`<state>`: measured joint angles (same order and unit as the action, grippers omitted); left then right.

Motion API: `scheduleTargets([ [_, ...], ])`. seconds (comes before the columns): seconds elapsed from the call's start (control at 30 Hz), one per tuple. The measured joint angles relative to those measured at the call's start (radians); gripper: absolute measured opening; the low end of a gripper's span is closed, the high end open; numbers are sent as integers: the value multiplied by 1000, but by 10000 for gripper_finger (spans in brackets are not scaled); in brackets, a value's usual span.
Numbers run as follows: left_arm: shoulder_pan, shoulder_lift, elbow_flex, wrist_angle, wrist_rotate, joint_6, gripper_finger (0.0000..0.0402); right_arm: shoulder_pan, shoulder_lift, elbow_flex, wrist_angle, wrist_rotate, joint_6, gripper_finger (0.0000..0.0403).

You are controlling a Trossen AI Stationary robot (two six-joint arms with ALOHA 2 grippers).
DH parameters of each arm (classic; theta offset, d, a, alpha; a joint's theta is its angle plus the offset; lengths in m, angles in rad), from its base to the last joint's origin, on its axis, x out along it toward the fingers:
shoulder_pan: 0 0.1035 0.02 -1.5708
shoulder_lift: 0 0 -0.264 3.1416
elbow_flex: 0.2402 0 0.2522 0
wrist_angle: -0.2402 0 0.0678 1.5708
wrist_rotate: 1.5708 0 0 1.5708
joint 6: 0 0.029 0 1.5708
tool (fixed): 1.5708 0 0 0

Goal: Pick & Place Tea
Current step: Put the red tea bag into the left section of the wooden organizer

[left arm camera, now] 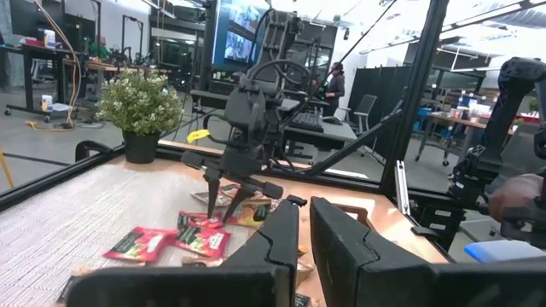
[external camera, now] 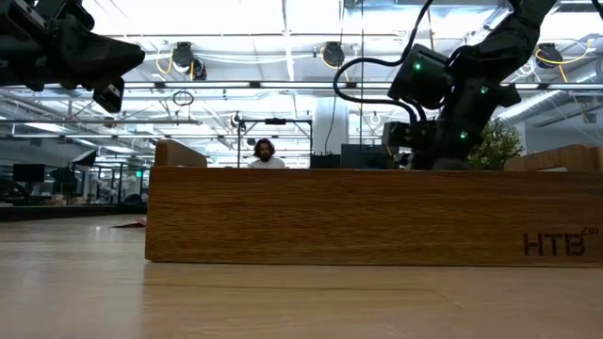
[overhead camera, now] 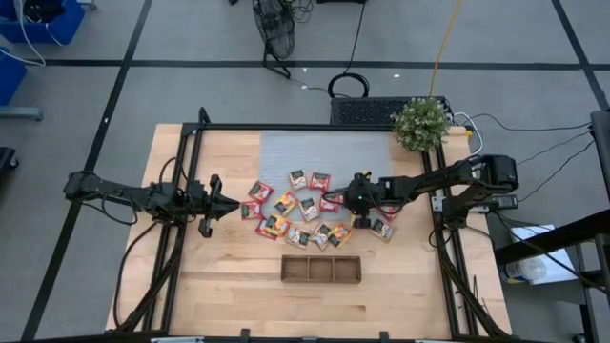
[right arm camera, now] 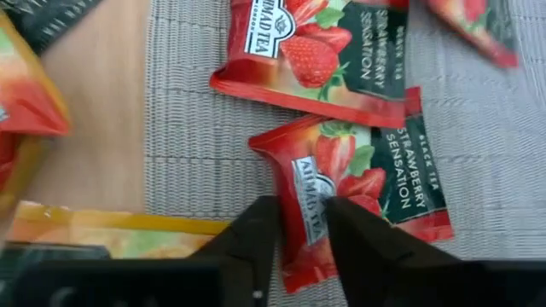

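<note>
Many small tea packets (overhead camera: 295,208), red, orange-yellow and pale, lie scattered across the grey mat (overhead camera: 324,152) and the wood in front of it. My right gripper (right arm camera: 303,230) slants down at the right end of the cluster, closing on a red strawberry tea packet (right arm camera: 358,188). A second red packet (right arm camera: 316,51) lies just beyond it, and an orange one (right arm camera: 111,234) beside the fingers. My left gripper (overhead camera: 224,202) hovers level at the cluster's left edge, shut and holding nothing. In the low view the tray wall hides the packets. My right gripper does not yet pinch the red packet's end edge (right arm camera: 307,213) between its two fingers. The fingers come slanting down from the table's right side. That end still lies flat between the fingers, like the rest of the packet on the grey mat.
A long wooden tray (overhead camera: 321,269) with three compartments sits near the table's front edge, below the cluster. A potted plant (overhead camera: 420,122) stands at the back right corner. Black frame rails (overhead camera: 181,229) run along both table sides.
</note>
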<state>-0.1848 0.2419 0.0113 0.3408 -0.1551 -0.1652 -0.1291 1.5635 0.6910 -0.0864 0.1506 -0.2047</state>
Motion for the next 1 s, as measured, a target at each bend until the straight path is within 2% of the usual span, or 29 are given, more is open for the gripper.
scheduleTargets([
  [0.17,0,0,0,0,0,0,35,0,-1,0,5,17,-12,14],
  [0.37,0,0,0,0,0,0,35,48,-5,0,6,53,-35,18],
  [0.73,0,0,0,0,0,0,35,177,-6,56,7,292,-161,5],
  [1.0,0,0,0,0,0,0,35,256,-7,88,24,563,-231,5],
])
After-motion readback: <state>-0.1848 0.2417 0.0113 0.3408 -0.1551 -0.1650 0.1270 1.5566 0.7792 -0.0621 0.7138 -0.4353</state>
